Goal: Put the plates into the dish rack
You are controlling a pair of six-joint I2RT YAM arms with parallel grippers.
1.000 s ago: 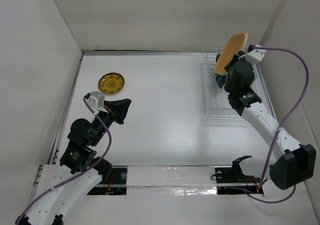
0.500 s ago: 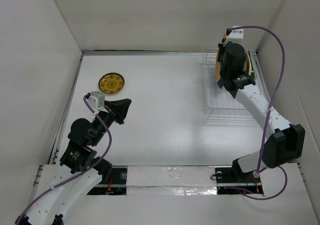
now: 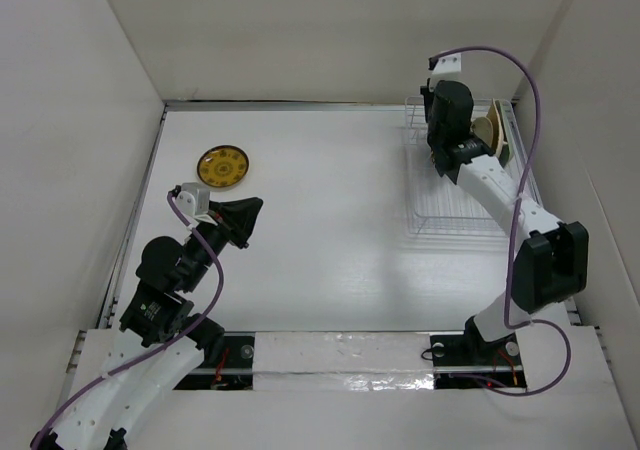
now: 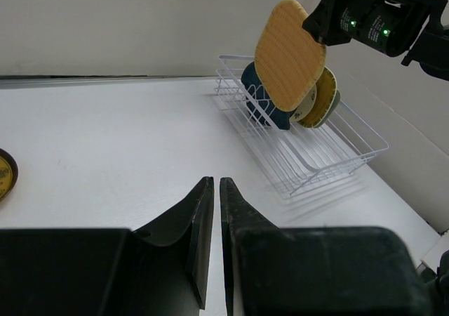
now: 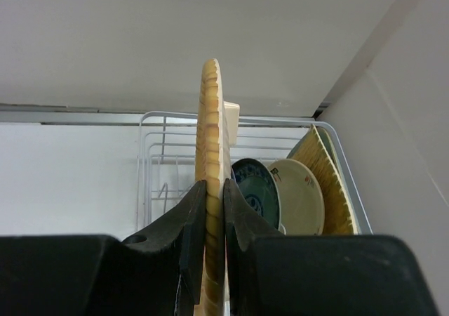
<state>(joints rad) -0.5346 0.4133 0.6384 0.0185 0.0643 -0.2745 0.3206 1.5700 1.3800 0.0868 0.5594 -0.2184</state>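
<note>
My right gripper (image 5: 214, 193) is shut on a tan woven rounded-square plate (image 5: 212, 119) and holds it edge-up above the white wire dish rack (image 5: 151, 154). The left wrist view shows that plate (image 4: 289, 55) hanging over the rack (image 4: 330, 158). In the rack stand a teal-blue plate (image 5: 256, 189), a cream plate (image 5: 298, 196) and another tan woven plate (image 5: 326, 182). The yellow dark-patterned plate (image 3: 223, 165) lies flat on the table at the far left. My left gripper (image 4: 214, 186) is shut and empty, high over the table.
The rack (image 3: 445, 205) sits at the far right, close to the right wall and the back wall. My right arm (image 3: 500, 200) reaches over it. The rack's near slots (image 4: 309, 165) hold nothing.
My right arm has swung the tan plate from above the rack's far right corner to its left side, turning the wrist. The left arm has not moved.
</note>
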